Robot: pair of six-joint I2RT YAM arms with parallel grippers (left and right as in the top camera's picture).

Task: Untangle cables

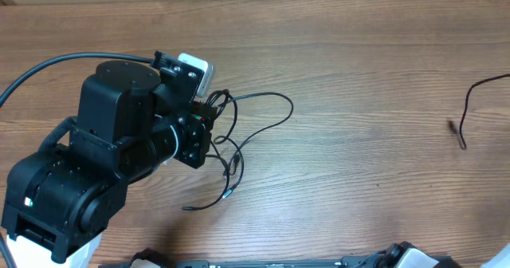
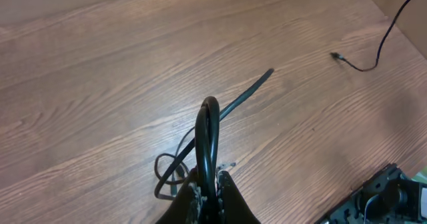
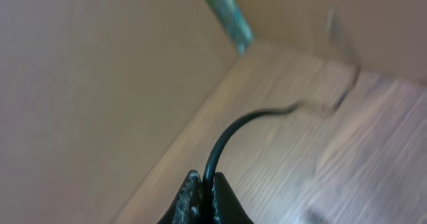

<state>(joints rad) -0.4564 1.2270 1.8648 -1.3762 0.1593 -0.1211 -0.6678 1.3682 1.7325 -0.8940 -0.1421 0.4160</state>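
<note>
Where its two fingers meet, the left hand [image 2: 207, 187] is pinched shut on a tangle of thin black flexible cords [image 1: 239, 144], w/ a narrow loop standing straight up from btwn the pads in the left wrist view. One straight cord end [image 2: 257, 84] pokes out past that loop, toward the far right. A smaller coil [image 2: 170, 171] hangs above the brown wood-grain table [image 1: 358, 53] just left of the hand. From overhead the tangle sits left of centre: wide loops spread rightward from the hand, and a thin tail [image 1: 209, 204] trails toward the near edge. The bulky black left arm [image 1: 96, 164] covers the near-left corner. Well apart, at the far right, a separate thin black cord [image 1: 464, 112] curves in from the right edge and ends in a small plug [image 2: 337, 56] dangling above the table. The right hand [image 3: 202, 187] is outside the overhead view. Its wrist view shows it clamped on a curved black cord [image 3: 223, 141] that arcs away over the table; the bkgd is too blurred to tell which cord that is.
</note>
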